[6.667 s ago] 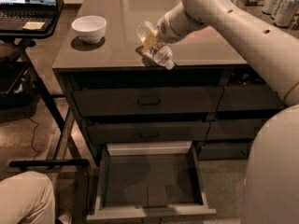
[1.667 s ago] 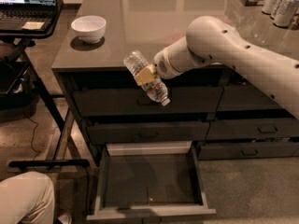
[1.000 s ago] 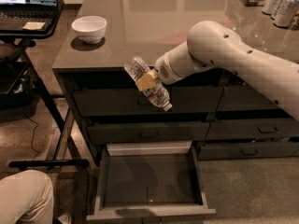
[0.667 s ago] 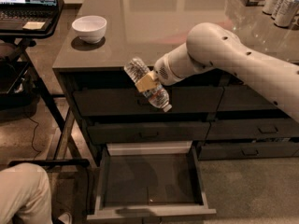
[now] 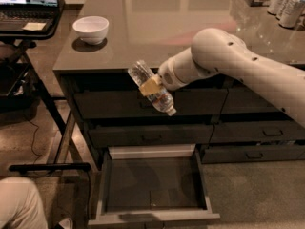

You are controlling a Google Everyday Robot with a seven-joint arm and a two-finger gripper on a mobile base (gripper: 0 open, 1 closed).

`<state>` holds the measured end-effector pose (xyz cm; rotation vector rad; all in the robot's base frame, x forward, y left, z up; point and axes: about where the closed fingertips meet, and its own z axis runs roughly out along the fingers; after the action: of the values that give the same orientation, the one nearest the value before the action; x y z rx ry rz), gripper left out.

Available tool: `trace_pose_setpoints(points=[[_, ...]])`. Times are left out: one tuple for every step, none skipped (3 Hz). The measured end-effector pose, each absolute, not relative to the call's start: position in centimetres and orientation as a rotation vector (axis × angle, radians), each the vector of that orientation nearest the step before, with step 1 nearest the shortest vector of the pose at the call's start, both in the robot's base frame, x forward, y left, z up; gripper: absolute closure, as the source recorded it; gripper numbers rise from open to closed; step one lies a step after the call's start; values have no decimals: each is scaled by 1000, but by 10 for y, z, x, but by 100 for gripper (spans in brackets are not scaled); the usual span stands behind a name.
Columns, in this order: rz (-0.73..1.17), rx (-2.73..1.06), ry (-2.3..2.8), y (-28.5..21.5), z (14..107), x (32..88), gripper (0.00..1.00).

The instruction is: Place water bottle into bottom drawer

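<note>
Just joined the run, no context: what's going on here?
The gripper is shut on the bottle and holds it tilted, cap end down, in front of the upper drawer fronts just below the counter edge. The bottom drawer stands pulled open underneath. The bottle is not in it yet. A bowl sits on the counter, off to the side.

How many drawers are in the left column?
3. The top drawer sits behind the bottle in the gripper, the middle drawer under it, and the bottom drawer lies pulled open. None seems hidden.
</note>
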<state>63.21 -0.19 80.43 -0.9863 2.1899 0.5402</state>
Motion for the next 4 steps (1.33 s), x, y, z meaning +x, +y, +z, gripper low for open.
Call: trace_pose_setpoints(points=[[540, -987, 2191, -2, 790, 632, 100], [540, -987, 2191, -2, 790, 632, 100], [531, -1004, 2189, 2, 784, 630, 100], [530, -1006, 2189, 1, 777, 630, 100]])
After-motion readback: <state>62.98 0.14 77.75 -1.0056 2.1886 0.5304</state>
